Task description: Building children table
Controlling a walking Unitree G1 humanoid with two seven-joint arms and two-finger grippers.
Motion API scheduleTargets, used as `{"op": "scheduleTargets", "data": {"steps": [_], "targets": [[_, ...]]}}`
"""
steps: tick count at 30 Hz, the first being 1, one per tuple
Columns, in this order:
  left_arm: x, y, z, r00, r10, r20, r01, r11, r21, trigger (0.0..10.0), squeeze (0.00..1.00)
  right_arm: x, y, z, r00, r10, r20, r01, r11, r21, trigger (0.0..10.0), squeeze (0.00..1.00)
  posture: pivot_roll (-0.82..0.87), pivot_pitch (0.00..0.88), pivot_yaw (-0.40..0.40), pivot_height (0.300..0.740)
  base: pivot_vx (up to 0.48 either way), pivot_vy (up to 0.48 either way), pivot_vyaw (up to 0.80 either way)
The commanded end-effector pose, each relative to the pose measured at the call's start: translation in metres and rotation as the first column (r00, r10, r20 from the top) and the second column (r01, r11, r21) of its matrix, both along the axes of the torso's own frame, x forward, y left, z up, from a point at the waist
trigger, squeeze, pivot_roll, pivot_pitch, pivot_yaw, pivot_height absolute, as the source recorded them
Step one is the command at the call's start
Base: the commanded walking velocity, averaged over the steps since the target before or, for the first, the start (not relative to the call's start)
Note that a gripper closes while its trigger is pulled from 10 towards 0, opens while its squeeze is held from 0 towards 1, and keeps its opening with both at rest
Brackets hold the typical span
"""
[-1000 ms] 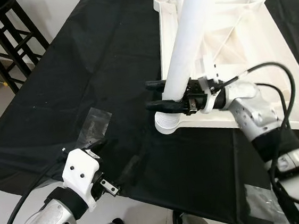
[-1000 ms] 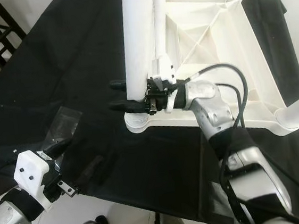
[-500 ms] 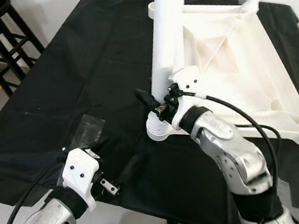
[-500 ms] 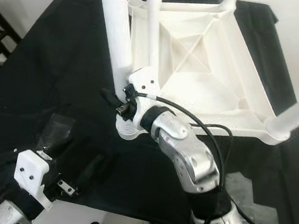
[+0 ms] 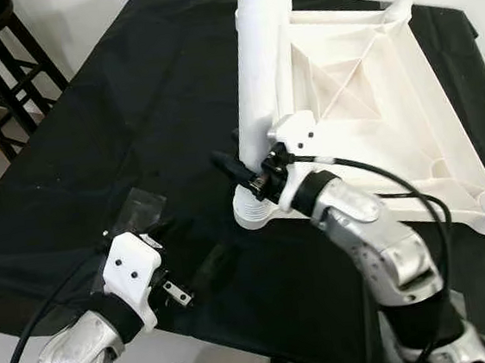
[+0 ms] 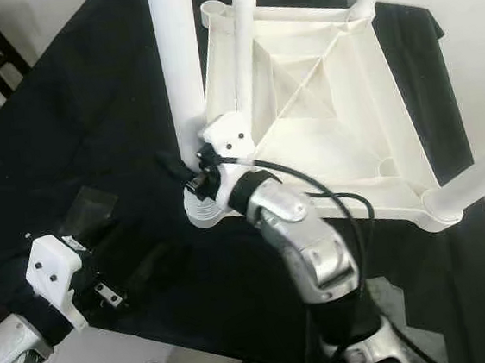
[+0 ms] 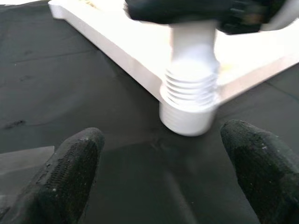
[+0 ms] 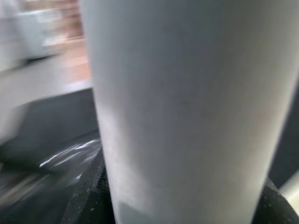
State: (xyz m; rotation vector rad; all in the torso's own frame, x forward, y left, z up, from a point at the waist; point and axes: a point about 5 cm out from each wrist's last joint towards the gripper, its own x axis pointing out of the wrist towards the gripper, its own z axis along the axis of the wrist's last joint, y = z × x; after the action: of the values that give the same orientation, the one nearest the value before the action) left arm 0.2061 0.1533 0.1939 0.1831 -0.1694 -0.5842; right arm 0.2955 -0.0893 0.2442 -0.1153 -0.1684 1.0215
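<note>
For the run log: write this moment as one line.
step: fitting table leg | right hand: gripping upright white leg above threaded corner socket | left hand: open, idle over black cloth | tabletop: upside down

At frame centre, the right claw [image 5: 243, 166] grips a white leg [image 5: 261, 67] standing in the corner socket of the upturned white tabletop [image 5: 363, 91]. The left claw [image 5: 164, 242], lower left, seems open above the black-draped desk [image 5: 130, 98].
</note>
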Motion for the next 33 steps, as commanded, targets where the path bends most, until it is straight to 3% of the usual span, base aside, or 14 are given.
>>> {"op": "scheduleTargets", "data": {"steps": [1,4,6,10,12,17,23,25,26,30,33], "targets": [[0.001,0.003,-0.003,1.0,-0.003,-0.02,0.003,1.0,-0.007,10.0,0.0,-0.005,0.001,-0.012,0.984,0.162,-0.071,-0.164,0.986,-0.017,10.0,0.0,-0.01,0.278,-0.041,0.74,0.0,0.0,0.0],[0.003,0.005,-0.001,1.0,-0.003,-0.014,0.003,1.0,-0.01,10.0,0.0,-0.003,-0.007,-0.011,0.979,0.194,-0.062,-0.197,0.98,-0.041,10.0,0.0,-0.01,0.274,-0.038,0.74,0.0,0.0,0.0],[0.008,0.008,0.006,1.0,-0.003,0.009,0.003,1.0,-0.019,10.0,0.0,0.011,-0.024,-0.012,0.976,0.209,-0.065,-0.213,0.975,-0.057,10.0,0.0,-0.01,0.269,-0.037,0.74,0.0,0.0,0.0],[0.011,0.01,0.01,1.0,-0.005,0.021,0.005,1.0,-0.021,10.0,0.0,0.016,-0.029,-0.011,0.975,0.214,-0.062,-0.218,0.975,-0.051,10.0,0.0,-0.01,0.269,-0.037,0.74,0.0,0.0,0.0],[0.016,0.012,0.022,0.998,-0.011,0.058,0.013,1.0,-0.023,10.0,0.0,0.024,-0.035,-0.016,0.977,0.203,-0.063,-0.204,0.979,-0.011,10.0,0.0,0.0,0.265,-0.036,0.74,0.0,0.0,0.0],[0.018,0.012,0.036,0.995,-0.038,0.094,0.04,0.999,-0.018,10.0,0.0,0.014,-0.033,-0.036,0.968,0.241,-0.071,-0.246,0.967,-0.067,10.0,0.0,0.01,0.269,-0.021,0.74,0.0,0.0,0.0],[0.018,0.007,0.044,0.991,-0.093,0.098,0.099,0.993,-0.059,10.0,0.0,0.006,-0.032,-0.045,0.97,0.236,-0.053,-0.242,0.96,-0.14,10.0,0.0,0.0,0.27,-0.011,0.74,0.0,0.0,0.0],[0.018,0.005,0.047,0.988,-0.12,0.097,0.128,0.989,-0.08,10.0,0.0,0.002,-0.033,-0.043,0.964,0.258,-0.062,-0.263,0.959,-0.105,10.0,0.0,0.0,0.27,-0.008,0.74,0.0,0.0,0.0],[0.017,0.001,0.051,0.979,-0.184,0.086,0.193,0.975,-0.106,10.0,0.0,-0.001,-0.04,-0.036,0.947,0.313,-0.076,-0.315,0.949,-0.021,10.0,0.0,-0.01,0.268,-0.001,0.74,0.0,0.0,0.0],[0.016,-0.001,0.052,0.97,-0.235,0.068,0.241,0.965,-0.099,10.0,0.0,0.0,-0.047,-0.033,0.928,0.361,-0.087,-0.364,0.931,-0.016,10.0,0.0,0.0,0.267,0.0,0.74,0.0,0.0,0.0],[0.014,-0.004,0.055,0.957,-0.286,0.055,0.29,0.953,-0.091,10.0,0.0,0.007,-0.051,-0.042,0.941,0.323,-0.097,-0.334,0.932,-0.137,10.0,0.0,0.0,0.26,-0.006,0.74,0.0,0.0,0.0]]}}
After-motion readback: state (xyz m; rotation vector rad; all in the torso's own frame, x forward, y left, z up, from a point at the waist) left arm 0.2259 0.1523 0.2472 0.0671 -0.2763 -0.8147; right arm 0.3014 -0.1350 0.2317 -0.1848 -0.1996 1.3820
